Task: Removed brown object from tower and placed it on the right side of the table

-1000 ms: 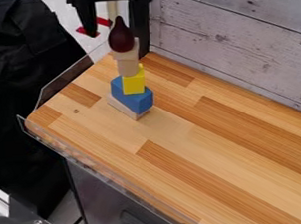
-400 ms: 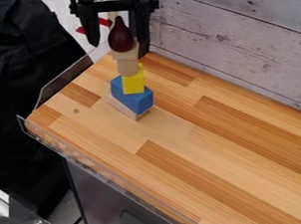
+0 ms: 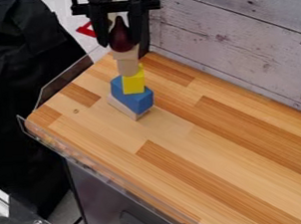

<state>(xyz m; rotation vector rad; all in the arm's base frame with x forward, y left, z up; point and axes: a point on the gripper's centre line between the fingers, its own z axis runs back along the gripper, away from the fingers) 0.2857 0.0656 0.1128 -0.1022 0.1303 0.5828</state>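
Jaws (image 3: 120, 43) are standing apart, flanking the dark brown teardrop-shaped piece (image 3: 120, 34), which is topping the block tower (image 3: 133, 81) on the desk (image 3: 203, 144).

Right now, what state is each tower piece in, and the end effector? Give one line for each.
Brown piece: atop the tower, narrow end up
Upper pale pieces: stacked beneath it
Yellow block: resting on the blue block
Blue block: on the bottom pale block
Bottom pale block: on the table
End effector: at the brown piece, grip unclear
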